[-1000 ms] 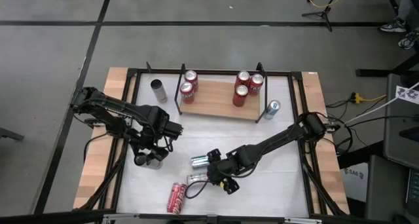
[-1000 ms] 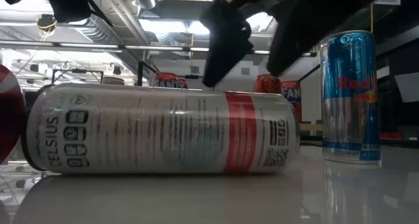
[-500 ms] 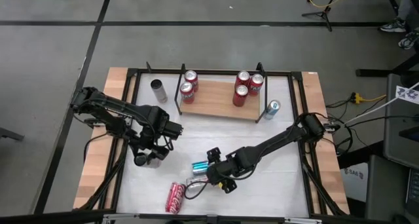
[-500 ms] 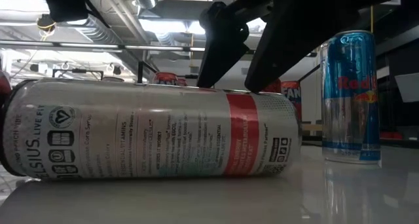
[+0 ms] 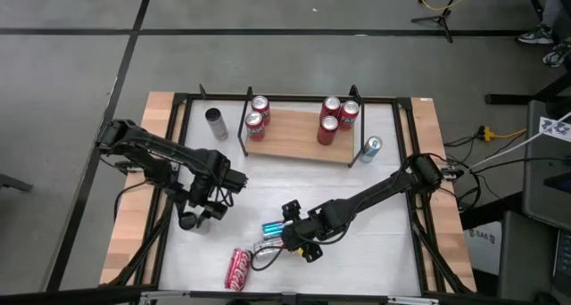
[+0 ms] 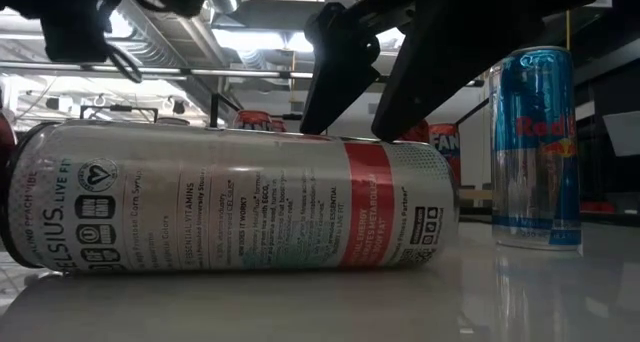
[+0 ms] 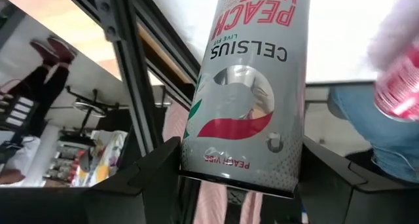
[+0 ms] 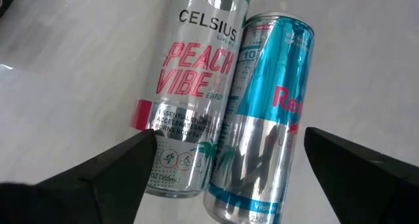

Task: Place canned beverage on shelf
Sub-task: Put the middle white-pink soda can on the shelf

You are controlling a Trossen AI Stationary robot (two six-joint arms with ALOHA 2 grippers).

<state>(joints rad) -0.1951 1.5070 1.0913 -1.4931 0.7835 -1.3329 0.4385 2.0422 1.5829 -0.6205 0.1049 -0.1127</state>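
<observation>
The shelf (image 5: 294,137), a small wooden board at the far side, carries several upright red cans (image 5: 337,116). My left gripper (image 5: 198,214) hangs over the table's left part, shut on a white Celsius can (image 7: 249,86). In the high view the gripper hides most of that can. Near the table's middle, my right gripper (image 5: 284,235) stands open and slants down over two cans lying side by side. One is a second white Celsius can (image 8: 190,93) and the other a blue Red Bull can (image 8: 265,126). A finger (image 8: 111,165) stands outside each of them. My left gripper pinches the Celsius can between its two fingers, on the can's wall close to its top end (image 7: 194,149). The can reaches forward from the fingers, along the way they point. Whether its far end rests on the table does not show. My right gripper may touch the two lying cans, but I cannot tell.
A dark can (image 5: 216,122) stands left of the shelf and a blue-and-silver can (image 5: 370,147) stands to its right. A red can (image 5: 239,267) lies near the front edge. A black frame (image 5: 178,144) runs around the white tabletop.
My left gripper has sunk toward the table and rolled at the wrist, keeping the can. My right gripper has swung slightly. The two lying cans have shifted toward the near edge, the blue one coming up against the white one, which now lies closer to the low camera.
</observation>
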